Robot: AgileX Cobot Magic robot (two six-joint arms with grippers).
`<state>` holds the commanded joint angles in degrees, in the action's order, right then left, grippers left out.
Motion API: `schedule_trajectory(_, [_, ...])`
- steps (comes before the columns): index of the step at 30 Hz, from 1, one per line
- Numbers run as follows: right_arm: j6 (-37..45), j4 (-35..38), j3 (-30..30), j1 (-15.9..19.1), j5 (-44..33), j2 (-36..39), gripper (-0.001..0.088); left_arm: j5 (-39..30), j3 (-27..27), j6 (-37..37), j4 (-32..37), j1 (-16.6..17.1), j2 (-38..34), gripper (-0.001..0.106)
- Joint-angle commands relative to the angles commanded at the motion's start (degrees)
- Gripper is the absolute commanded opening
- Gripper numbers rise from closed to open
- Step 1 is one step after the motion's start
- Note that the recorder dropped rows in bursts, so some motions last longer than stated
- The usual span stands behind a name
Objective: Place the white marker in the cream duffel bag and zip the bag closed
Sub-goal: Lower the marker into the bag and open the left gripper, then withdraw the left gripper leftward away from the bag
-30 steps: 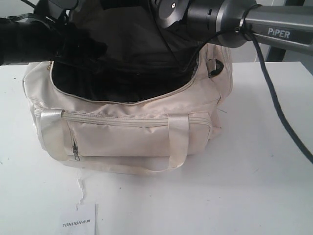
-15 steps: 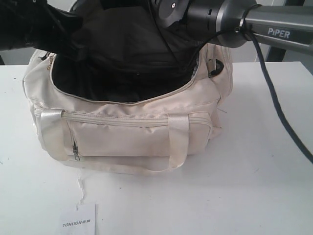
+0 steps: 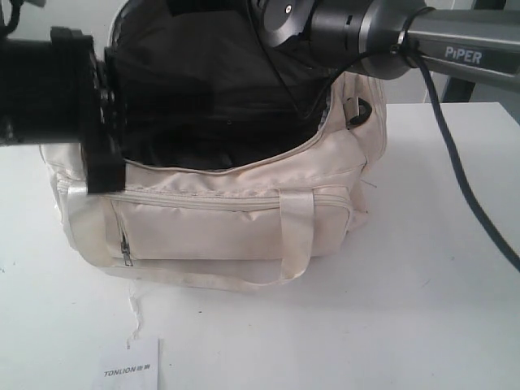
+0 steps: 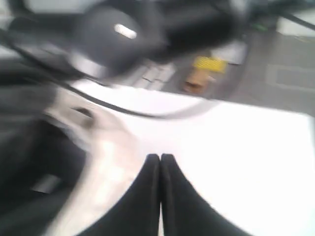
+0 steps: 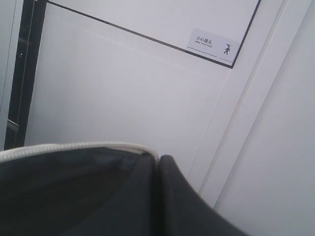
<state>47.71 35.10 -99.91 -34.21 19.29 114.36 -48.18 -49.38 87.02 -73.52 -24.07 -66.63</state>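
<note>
The cream duffel bag (image 3: 236, 215) stands on the white table with its top open, showing dark lining (image 3: 203, 122). The white marker is not in any view. My right gripper (image 5: 158, 160) is shut on the bag's raised flap at its cream zipper edge (image 5: 74, 146), holding it up. That arm (image 3: 349, 28) reaches in from the top right. My left gripper (image 4: 160, 158) is shut with nothing between its fingers, over the bag's pale rim (image 4: 106, 172) and the table. The black left arm (image 3: 57, 101) covers the bag's left end; the left wrist view is blurred.
A white "TONLION" paper card (image 3: 130, 370) lies at the table's (image 3: 422, 284) front edge, left of centre. A dark cable (image 3: 463, 187) hangs from the right arm over the table's right side. A black ring (image 3: 357, 110) shows at the bag's right end.
The left arm has swung down and toward the camera, from above the bag's left rim to in front of its left end. The right arm and the raised flap have not moved.
</note>
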Motion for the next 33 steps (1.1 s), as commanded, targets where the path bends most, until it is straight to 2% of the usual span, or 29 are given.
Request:
schedule_trajectory(3, [0.0,0.0,0.0,0.0,0.0,0.0,0.0,-3.0,0.0,-5.76,9.03,0.0,0.0,0.0])
schedule_trajectory(7, [0.0,0.0,0.0,0.0,0.0,0.0,0.0,-2.73,0.0,-16.6,20.69,0.0,0.0,0.0])
schedule_trajectory(14, [0.0,0.0,0.0,0.0,0.0,0.0,0.0,-2.11,0.0,-39.32,38.43,0.0,0.0,0.0])
schedule_trajectory(17, [0.0,0.0,0.0,0.0,0.0,0.0,0.0,-0.82,0.0,-51.24,46.08,0.0,0.0,0.0])
schedule_trajectory(24, [0.0,0.0,0.0,0.0,0.0,0.0,0.0,-4.34,0.09,-74.44,67.0,0.0,0.0,0.0])
schedule_trajectory(27, [0.0,0.0,0.0,0.0,0.0,0.0,0.0,-1.78,0.09,-84.29,74.53,0.1,0.0,0.0])
schedule_trajectory(30, [0.0,0.0,0.0,0.0,0.0,0.0,0.0,2.76,-0.01,-95.22,81.59,2.07,0.0,0.0])
schedule_trajectory(33, [0.0,0.0,0.0,0.0,0.0,0.0,0.0,7.72,-0.02,-97.97,82.03,6.17,0.0,0.0])
